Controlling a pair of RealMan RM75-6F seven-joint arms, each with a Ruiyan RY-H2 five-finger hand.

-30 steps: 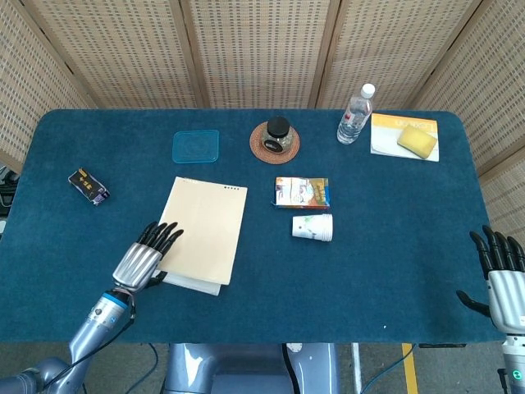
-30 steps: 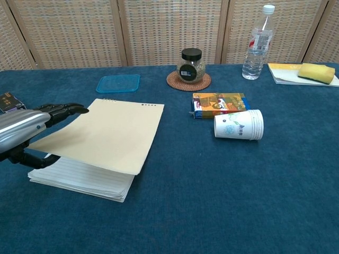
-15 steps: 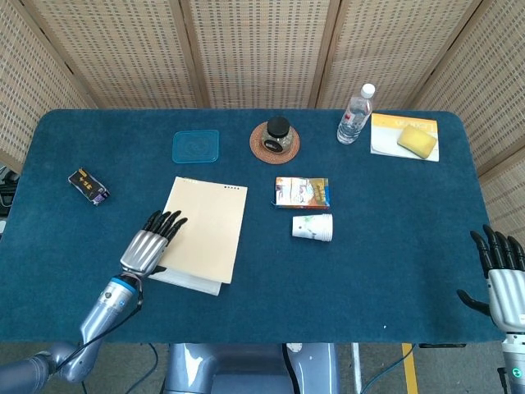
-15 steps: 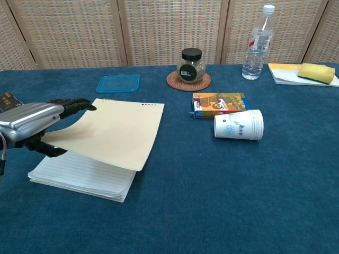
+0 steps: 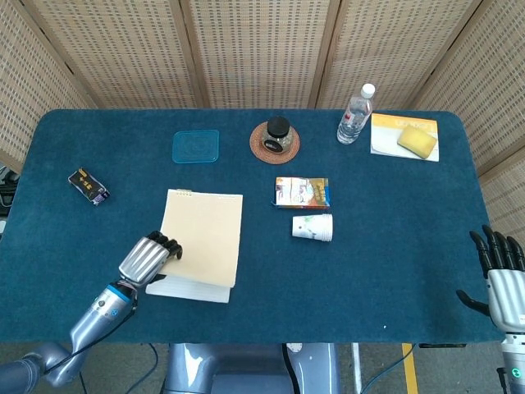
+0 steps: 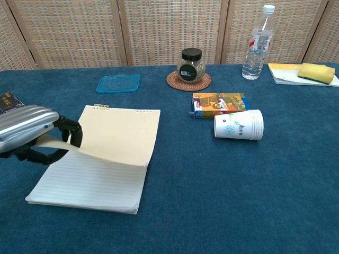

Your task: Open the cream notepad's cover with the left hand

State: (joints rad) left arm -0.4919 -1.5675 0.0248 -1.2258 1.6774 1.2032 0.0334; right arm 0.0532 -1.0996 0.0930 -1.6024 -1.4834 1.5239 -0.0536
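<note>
The cream notepad [image 5: 201, 242] [image 6: 116, 143] lies on the blue table, left of centre. Its cream cover [image 6: 122, 132] is lifted off the lined pages [image 6: 90, 182], bound along the far edge. My left hand [image 5: 149, 258] [image 6: 32, 135] pinches the cover's near left edge, fingers curled over it and thumb beneath. My right hand [image 5: 502, 275] hovers above the table's near right edge, fingers spread and holding nothing; the chest view does not show it.
A lying paper cup [image 6: 239, 125] and a snack packet [image 6: 220, 103] sit right of the notepad. Behind are a blue lid [image 6: 118, 83], a jar on a coaster [image 6: 191, 64], a water bottle [image 6: 258, 43] and a sponge on a booklet [image 6: 316, 72]. A small dark box [image 5: 88, 185] lies at the far left.
The left hand curled its fingers onto the cover's edge and raised it higher. More lined page now shows beneath. The right hand has not moved.
</note>
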